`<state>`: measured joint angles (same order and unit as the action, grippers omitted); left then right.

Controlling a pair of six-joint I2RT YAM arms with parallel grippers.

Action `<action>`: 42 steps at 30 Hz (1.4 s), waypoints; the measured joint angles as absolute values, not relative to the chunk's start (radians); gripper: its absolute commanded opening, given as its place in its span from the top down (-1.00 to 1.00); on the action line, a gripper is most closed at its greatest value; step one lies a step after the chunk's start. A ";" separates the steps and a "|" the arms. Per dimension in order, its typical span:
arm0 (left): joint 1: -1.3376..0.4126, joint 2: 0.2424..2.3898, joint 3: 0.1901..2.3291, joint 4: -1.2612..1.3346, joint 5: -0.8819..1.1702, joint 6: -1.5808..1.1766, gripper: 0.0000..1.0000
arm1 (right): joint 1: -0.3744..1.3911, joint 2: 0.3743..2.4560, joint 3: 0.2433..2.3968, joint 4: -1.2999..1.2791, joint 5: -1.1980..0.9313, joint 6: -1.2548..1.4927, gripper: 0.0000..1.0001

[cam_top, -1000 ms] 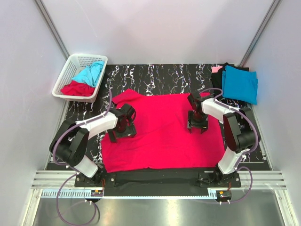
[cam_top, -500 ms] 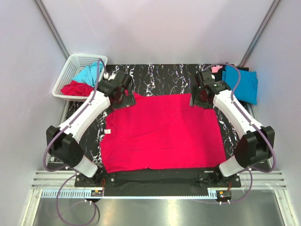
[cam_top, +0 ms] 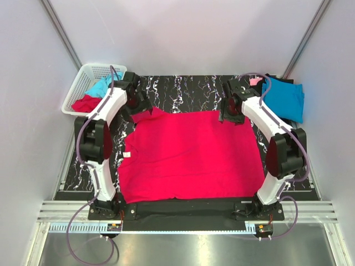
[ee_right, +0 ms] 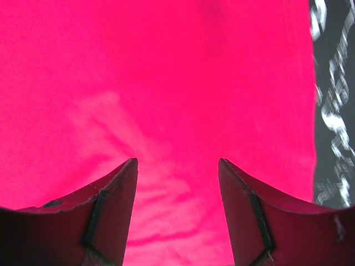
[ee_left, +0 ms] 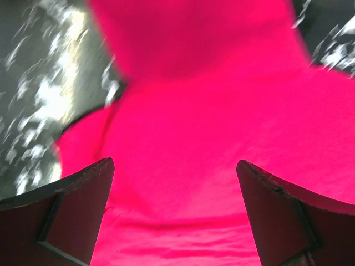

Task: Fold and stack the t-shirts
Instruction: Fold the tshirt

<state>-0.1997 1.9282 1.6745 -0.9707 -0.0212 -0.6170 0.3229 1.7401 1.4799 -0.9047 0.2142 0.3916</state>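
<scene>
Hovering over far corners of red t-shirt (cam_top: 191, 152): L gripper (cam_top: 135, 103) wide, R gripper (cam_top: 229, 110) part open, both empty.

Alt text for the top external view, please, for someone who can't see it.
A crimson t-shirt lies spread flat on the marbled table, the left end effector open at its far-left sleeve and the right end effector open at its far-right corner. A white basket of loose shirts sits far left; folded shirts, turquoise on top, far right.

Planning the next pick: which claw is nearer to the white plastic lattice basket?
Left. The left claw is close beside the white basket, over the crimson t-shirt; the right claw is at the shirt's opposite corner.
</scene>
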 measured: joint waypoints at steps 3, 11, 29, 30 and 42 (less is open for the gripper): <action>-0.165 2.033 1.799 -0.953 0.054 -0.601 -0.97 | 0.300 1.796 1.539 -0.854 0.184 0.385 -0.32; -0.132 2.276 2.118 -0.870 0.089 -0.613 -0.98 | 0.279 1.922 1.617 -0.734 0.094 0.360 -0.29; -0.118 2.184 1.829 -0.934 -0.263 -0.726 -0.74 | 0.279 1.957 1.491 -0.674 0.039 0.353 -0.27; -0.116 2.183 1.823 -0.933 -0.263 -0.732 -0.62 | 0.279 1.954 1.490 -0.673 0.036 0.354 -0.27; -0.105 2.246 1.851 -0.910 -0.206 -0.769 -0.19 | 0.279 1.913 1.478 -0.669 0.037 0.352 -0.27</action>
